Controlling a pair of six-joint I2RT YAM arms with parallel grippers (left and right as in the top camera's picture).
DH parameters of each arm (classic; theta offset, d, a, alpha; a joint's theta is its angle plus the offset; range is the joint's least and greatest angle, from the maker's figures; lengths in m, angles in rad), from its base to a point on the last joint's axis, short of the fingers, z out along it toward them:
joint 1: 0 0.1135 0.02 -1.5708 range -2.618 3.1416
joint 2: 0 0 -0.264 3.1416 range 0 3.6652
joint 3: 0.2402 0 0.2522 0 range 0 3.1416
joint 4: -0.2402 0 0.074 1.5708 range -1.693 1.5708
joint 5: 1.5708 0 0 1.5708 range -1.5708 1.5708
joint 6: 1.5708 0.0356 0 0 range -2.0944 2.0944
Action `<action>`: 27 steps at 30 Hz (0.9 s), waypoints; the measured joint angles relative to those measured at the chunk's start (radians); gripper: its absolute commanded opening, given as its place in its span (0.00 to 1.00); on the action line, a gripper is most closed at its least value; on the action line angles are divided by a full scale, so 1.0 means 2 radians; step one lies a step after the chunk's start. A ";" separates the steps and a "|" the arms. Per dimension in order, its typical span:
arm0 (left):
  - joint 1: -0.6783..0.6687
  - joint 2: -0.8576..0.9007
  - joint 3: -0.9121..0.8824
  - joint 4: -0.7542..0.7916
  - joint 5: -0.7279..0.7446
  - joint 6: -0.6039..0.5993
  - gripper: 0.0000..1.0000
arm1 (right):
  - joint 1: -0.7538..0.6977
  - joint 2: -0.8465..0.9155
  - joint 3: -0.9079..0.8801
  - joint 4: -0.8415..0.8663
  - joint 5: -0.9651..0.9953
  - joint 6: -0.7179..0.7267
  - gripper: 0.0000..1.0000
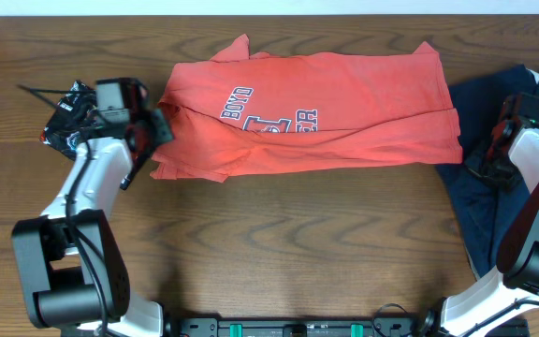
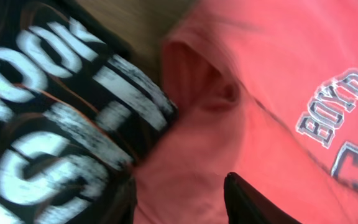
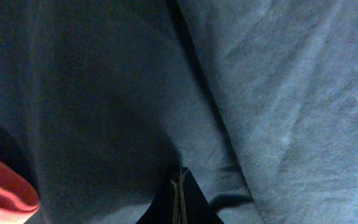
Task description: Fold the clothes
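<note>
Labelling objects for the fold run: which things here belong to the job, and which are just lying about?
Job:
- coral-red T-shirt, spread mid-table
- navy garment, at the right
- black printed garment, bunched at the left

Not the job:
- wooden table

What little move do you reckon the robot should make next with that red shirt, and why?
Probably close the left gripper on the near edge of the coral-red shirt, ready to fold it inward. That gripper sits right at the rumpled edge, the shirt looks only partly folded, and the right gripper is shut, off over the navy shirt.
</note>
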 measured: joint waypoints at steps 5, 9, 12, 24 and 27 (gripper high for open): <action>0.022 0.023 0.000 0.014 0.013 0.002 0.42 | 0.000 0.000 0.000 0.000 -0.006 0.000 0.01; 0.024 0.061 0.000 0.016 0.017 0.002 0.42 | 0.000 0.000 0.000 -0.001 -0.009 0.000 0.01; 0.025 0.087 0.000 0.017 0.024 0.002 0.42 | 0.000 0.000 0.000 -0.003 -0.011 0.000 0.01; 0.121 0.104 0.008 0.060 0.028 0.003 0.42 | 0.000 0.000 0.000 -0.021 -0.020 -0.001 0.02; 0.152 0.108 0.016 0.056 0.047 0.003 0.44 | 0.000 0.000 0.000 -0.021 -0.028 -0.004 0.02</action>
